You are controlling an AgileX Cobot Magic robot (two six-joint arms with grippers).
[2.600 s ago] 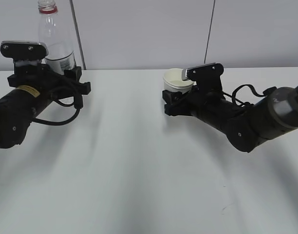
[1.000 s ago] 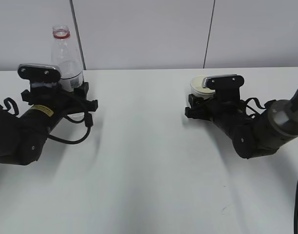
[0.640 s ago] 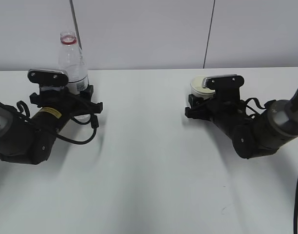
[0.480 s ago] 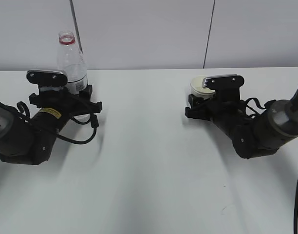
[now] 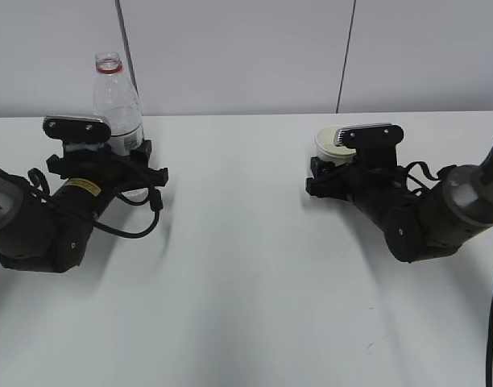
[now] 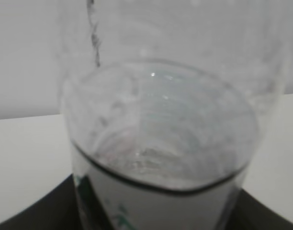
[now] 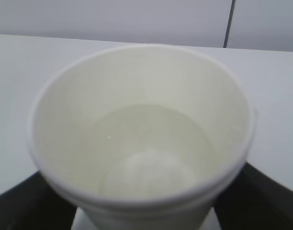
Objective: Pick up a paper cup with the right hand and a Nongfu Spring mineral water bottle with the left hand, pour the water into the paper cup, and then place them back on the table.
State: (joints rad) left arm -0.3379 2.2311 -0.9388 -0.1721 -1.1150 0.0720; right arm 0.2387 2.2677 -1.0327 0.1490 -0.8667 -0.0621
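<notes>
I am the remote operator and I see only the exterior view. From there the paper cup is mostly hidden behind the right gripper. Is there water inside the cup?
Observer: Yes. The right wrist view looks down into the paper cup, and clear water covers its bottom, well below the rim.
Operator: And the bottle, does it still hold water?
Observer: The left wrist view shows a water line across the Nongfu Spring mineral water bottle, low in the body near the label.
Operator: Is the cup gripped?
Observer: In the right wrist view, dark parts of the right gripper sit on both sides of the cup's base; contact itself is not visible.
</notes>
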